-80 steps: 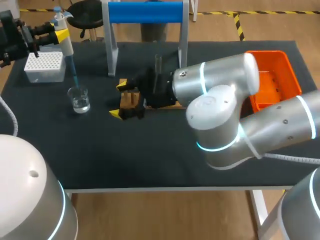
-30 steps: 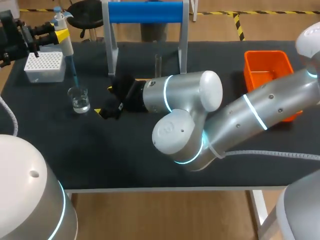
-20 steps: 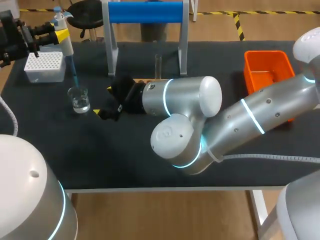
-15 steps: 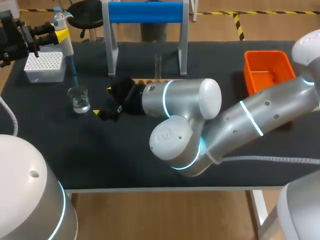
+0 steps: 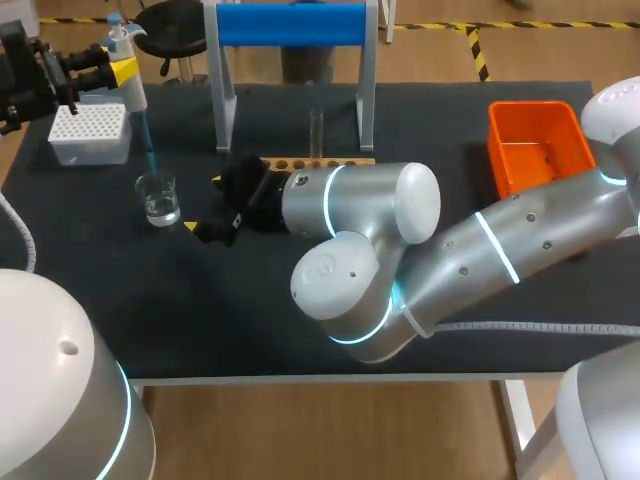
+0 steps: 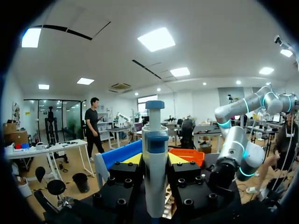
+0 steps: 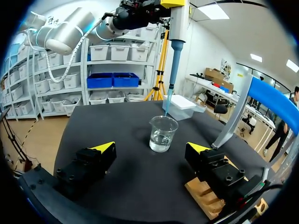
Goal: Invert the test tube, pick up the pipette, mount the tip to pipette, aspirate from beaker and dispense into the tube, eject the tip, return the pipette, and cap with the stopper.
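Right pincer [image 5: 205, 205], wide and empty, has swung off the light wooden rack [image 5: 320, 161] toward the mid-left clear glass beaker [image 5: 159, 197]; left pincer [image 5: 122, 70] clamps the white pipette [image 5: 131, 90], apparently aspirating.

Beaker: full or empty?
Partly full: clear liquid sits in the bottom of the beaker, well below its rim.

the desk [image 5: 200, 300] looks matt black, while the beaker [image 7: 163, 134] is clear, glossy glass. the rack [image 5: 340, 161] is bare wood, the bin [image 5: 535, 150] smooth orange plastic.
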`<state>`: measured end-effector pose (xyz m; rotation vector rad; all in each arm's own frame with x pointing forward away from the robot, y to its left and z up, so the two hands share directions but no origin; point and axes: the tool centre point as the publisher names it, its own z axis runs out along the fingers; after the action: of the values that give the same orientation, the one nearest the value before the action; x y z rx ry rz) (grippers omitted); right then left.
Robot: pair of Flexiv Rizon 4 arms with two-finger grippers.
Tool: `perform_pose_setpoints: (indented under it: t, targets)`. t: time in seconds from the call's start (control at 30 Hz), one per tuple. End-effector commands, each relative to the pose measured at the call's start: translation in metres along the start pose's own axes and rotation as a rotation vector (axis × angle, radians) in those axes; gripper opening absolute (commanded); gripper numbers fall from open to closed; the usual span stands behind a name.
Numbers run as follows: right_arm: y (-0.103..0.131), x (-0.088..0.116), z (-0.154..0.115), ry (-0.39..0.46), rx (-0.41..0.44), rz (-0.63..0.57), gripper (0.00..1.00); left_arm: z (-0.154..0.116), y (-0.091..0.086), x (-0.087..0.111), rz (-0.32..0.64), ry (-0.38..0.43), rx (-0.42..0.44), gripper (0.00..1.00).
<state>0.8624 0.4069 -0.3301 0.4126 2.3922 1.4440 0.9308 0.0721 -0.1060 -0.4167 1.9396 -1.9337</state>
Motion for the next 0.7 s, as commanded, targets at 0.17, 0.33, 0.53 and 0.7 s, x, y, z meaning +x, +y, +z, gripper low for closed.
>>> perform_pose_setpoints:
  t: [0.17,0.33,0.53,0.7]
  targets:
    - [-0.001,0.001,0.001,-0.002,-0.002,0.001,1.0,0.001,0.009,-0.002,0.015,0.011,-0.002,0.0]
    - [-0.001,0.001,0.001,-0.002,-0.002,0.001,1.0,-0.001,0.017,-0.004,0.011,0.015,-0.002,0.0]
    - [-0.001,0.001,0.001,-0.002,-0.002,0.001,1.0,-0.004,0.025,-0.005,0.004,0.015,0.002,0.0]
    - [-0.001,0.001,0.001,-0.002,-0.002,0.001,1.0,-0.003,0.028,-0.005,0.004,0.016,0.002,0.0]
